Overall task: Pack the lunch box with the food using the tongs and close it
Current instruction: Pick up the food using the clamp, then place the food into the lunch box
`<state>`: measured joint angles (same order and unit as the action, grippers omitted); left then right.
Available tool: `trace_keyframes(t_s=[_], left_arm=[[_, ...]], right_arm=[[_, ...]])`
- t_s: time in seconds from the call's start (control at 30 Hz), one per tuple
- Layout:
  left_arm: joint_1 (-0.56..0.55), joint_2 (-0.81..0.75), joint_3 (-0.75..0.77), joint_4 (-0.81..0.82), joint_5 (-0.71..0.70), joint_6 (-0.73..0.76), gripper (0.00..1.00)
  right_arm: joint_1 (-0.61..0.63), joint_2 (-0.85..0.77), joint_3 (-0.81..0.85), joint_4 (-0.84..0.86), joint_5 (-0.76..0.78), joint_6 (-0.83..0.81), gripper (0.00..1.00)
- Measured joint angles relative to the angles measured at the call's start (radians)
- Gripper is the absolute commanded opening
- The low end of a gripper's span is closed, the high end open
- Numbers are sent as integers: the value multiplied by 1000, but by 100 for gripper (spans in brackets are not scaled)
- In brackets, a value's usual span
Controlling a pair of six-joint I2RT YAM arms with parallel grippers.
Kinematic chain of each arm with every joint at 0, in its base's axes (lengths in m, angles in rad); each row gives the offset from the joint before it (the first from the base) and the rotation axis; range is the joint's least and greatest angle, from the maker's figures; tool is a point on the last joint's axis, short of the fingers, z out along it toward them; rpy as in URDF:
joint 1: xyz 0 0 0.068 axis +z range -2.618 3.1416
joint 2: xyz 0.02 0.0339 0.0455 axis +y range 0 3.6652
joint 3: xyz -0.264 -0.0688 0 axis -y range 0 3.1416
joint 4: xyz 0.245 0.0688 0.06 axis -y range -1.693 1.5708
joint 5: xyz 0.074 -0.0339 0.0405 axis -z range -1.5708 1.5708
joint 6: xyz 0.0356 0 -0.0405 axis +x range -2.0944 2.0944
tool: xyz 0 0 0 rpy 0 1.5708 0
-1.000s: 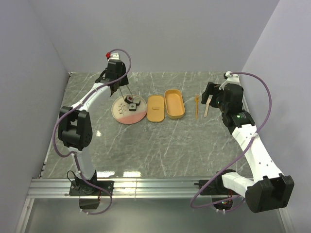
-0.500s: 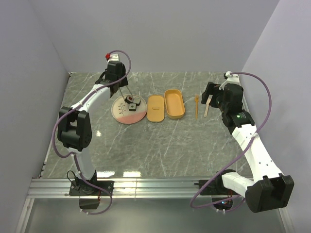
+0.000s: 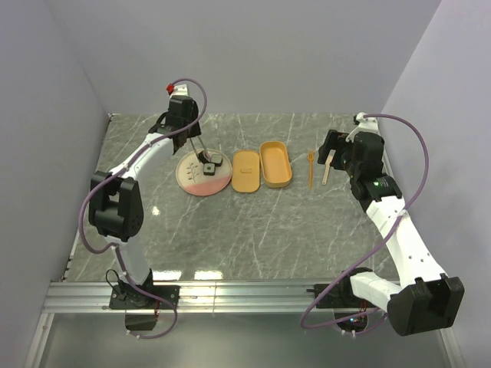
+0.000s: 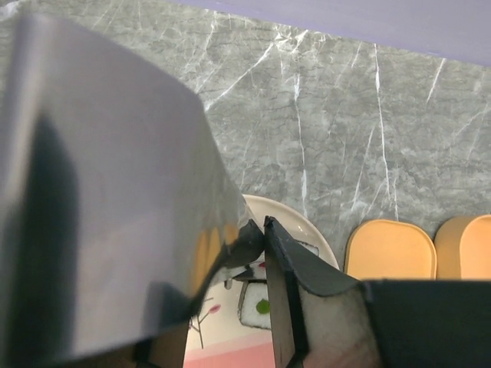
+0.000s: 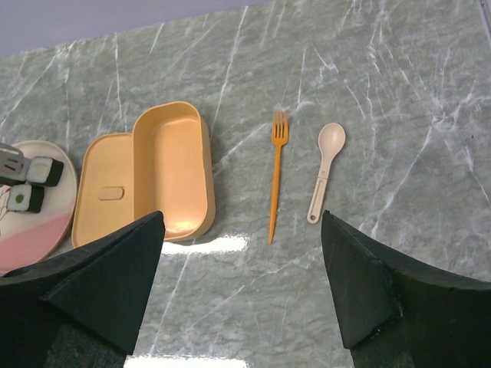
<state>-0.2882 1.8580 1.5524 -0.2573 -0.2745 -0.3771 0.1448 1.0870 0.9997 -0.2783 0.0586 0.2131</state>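
Left of the lunch box point(image 3: 275, 162) we count three food cubes point(image 3: 209, 167) plainly. The tongs point(image 4: 115, 199), pinched in the left gripper point(image 3: 186, 129), hide whatever lies under their tips. We see the right gripper point(image 5: 240, 230) spread wide.

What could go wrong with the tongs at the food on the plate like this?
1. The food pieces sit bunched on the plate, so the tongs in the left gripper might knock a neighbour or pinch two at once.
2. The tongs' arms are slim, and a small piece could slip out on the way.
3. The lid lies between the plate and the box, so a dropped piece would probably land on it, not inside.
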Motion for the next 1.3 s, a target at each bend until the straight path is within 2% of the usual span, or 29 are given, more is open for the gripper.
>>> trace_keyframes(t_s=[0.47,0.7,1.0,1.3], left_arm=[[-16,-92,4,-77,-1,22,30],[-74,-87,121,-133,14,32,31],[-202,34,390,-127,97,15,32],[-269,193,489,-129,200,-70,32]], right_arm=[[0,2,-3,1,-22,11,89],[0,4,-5,1,-22,13,89],[-1,3,-5,1,5,32,89],[-39,-20,-5,0,37,48,89]])
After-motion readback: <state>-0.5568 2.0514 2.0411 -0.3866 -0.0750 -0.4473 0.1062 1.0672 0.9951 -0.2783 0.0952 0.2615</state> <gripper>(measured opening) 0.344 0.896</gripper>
